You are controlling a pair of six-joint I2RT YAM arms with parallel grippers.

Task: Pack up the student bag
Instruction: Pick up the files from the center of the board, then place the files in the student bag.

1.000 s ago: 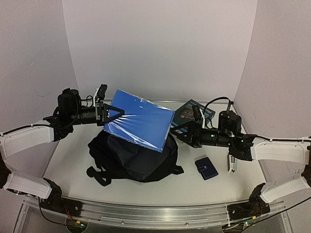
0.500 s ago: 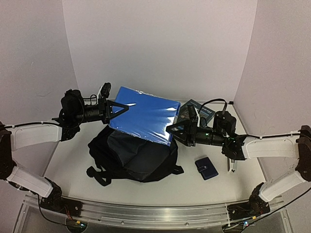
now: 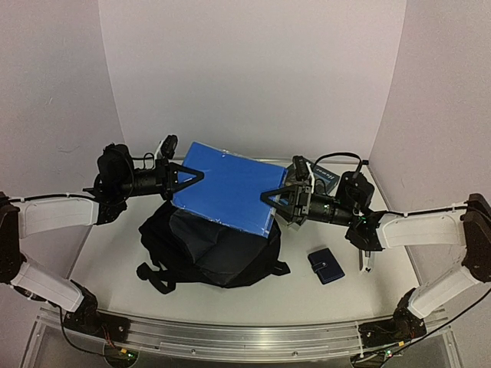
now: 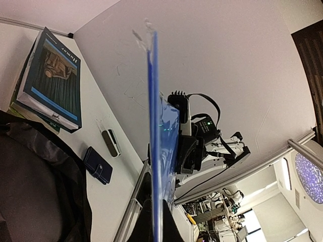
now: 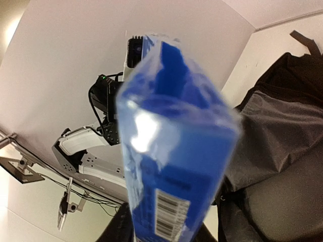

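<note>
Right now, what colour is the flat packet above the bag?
Bright blue packet under shiny clear wrap; clearest from the top camera.

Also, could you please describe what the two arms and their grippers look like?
Both match: the left arm and right arm have white shells on the long links, black joints and black wrists, with thin black cables looping near the wrists. The left gripper and right gripper are black, with open triangular finger frames.

The student bag (image 3: 207, 253) is overhung by a blue wrapped pack (image 3: 226, 188); bare tabletop (image 3: 113, 241) is left beside it, while the right is occupied by a wallet (image 3: 326, 266) and a book (image 3: 328, 178).
</note>
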